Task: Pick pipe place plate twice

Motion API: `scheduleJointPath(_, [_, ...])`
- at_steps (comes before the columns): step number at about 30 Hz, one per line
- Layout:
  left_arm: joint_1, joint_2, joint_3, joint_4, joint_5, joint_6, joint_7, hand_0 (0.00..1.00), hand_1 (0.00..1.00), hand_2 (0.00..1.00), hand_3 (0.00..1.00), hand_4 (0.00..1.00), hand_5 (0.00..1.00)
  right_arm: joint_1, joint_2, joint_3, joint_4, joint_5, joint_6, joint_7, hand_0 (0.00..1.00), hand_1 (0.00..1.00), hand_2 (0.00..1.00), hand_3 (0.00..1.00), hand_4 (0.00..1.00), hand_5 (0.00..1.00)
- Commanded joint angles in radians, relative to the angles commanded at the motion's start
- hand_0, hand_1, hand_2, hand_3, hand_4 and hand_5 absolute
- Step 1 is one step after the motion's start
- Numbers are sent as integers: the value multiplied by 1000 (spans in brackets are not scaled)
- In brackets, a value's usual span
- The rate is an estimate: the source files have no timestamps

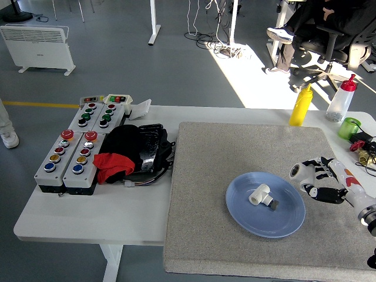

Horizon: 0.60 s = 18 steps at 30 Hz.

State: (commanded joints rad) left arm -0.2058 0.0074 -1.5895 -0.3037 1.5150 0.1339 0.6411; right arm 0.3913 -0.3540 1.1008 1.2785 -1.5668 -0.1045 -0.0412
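Observation:
A white pipe fitting (259, 194) lies on the blue plate (241, 211), with a small dark piece (274, 204) touching its right end. The plate rests on the grey mat (235, 147). My right hand (310, 179) hovers just right of the plate's rim, its fingers pointing left, holding another white pipe fitting. It does not touch the plate or the fitting on it. No left hand shows in the head view.
Button boxes (70, 154) and a black and red bundle (132, 153) sit at the left. A yellow bottle (301, 104), a red-capped bottle (341, 98), a green cup (349, 127) and small fittings (361, 150) stand at the back right. A seated person (305, 23) is far behind.

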Motion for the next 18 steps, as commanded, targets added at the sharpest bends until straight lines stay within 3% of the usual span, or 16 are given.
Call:
scheduleJointPath(2, [0,0,0,0,0,1,-1,652,613,610,604,296,998,-6,-6,-35,43,9,17,-28,664,560,528,585,476,190])
scheduleJointPath(6, [-1,0,-1,1,-1,2,-2,652,613,610,604,296,998,-10,-15,-82,101,6,41,-69,664,560,528,585,476,190])
scheduleJointPath(18, [-1,0,-2,1,0,2,-2,652,613,610,604,296,998,-11,-17,-88,108,5,45,-76,672,571,531,586,474,191])
